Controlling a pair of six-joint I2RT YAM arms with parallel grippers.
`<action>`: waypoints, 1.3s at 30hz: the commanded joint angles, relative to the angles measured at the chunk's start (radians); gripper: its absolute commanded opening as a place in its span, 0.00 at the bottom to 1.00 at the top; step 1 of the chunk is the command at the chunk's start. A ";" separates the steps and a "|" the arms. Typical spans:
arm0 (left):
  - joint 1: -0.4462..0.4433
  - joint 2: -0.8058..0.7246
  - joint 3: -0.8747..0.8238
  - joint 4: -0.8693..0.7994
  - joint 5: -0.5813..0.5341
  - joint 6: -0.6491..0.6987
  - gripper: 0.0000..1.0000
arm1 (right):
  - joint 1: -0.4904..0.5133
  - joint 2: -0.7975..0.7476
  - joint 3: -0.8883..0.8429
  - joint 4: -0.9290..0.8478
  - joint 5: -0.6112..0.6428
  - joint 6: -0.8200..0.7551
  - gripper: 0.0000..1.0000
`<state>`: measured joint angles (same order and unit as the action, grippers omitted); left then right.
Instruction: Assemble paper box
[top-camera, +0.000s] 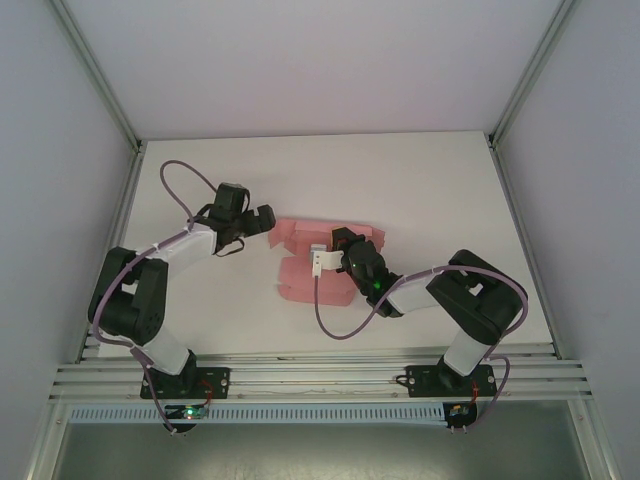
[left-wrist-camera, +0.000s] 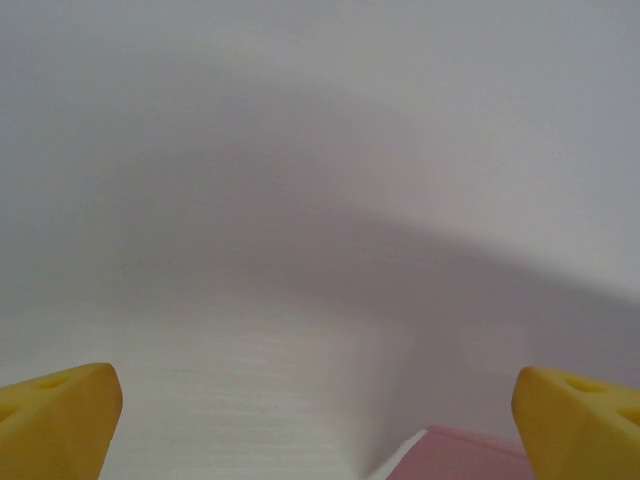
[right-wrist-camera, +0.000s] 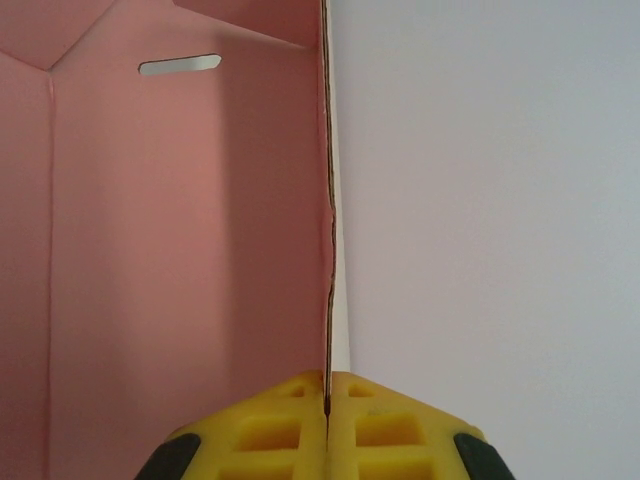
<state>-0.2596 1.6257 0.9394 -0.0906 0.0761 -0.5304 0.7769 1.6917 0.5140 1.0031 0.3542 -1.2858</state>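
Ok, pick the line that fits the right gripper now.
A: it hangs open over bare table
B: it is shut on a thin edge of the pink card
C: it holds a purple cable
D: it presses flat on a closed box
B: in the right wrist view the right gripper has its yellow fingers closed together on a panel of the paper box, seen edge-on.

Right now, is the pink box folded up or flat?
Partly folded: the box lies open, one side raised, pinched by the right hand.

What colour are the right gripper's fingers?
The fingers are yellow, best seen in the right wrist view.
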 joint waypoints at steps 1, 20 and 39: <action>0.006 0.009 -0.014 0.065 0.126 0.067 1.00 | 0.011 0.021 -0.021 -0.049 0.014 0.023 0.00; -0.082 -0.100 -0.185 0.219 0.298 0.140 0.85 | 0.028 0.019 -0.005 -0.083 0.035 0.065 0.00; -0.185 0.008 -0.171 0.352 0.273 0.256 0.64 | 0.026 0.010 0.000 -0.115 0.028 0.086 0.00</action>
<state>-0.4053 1.6070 0.7929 0.2161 0.3363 -0.3328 0.7891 1.6917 0.5152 0.9871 0.4313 -1.2263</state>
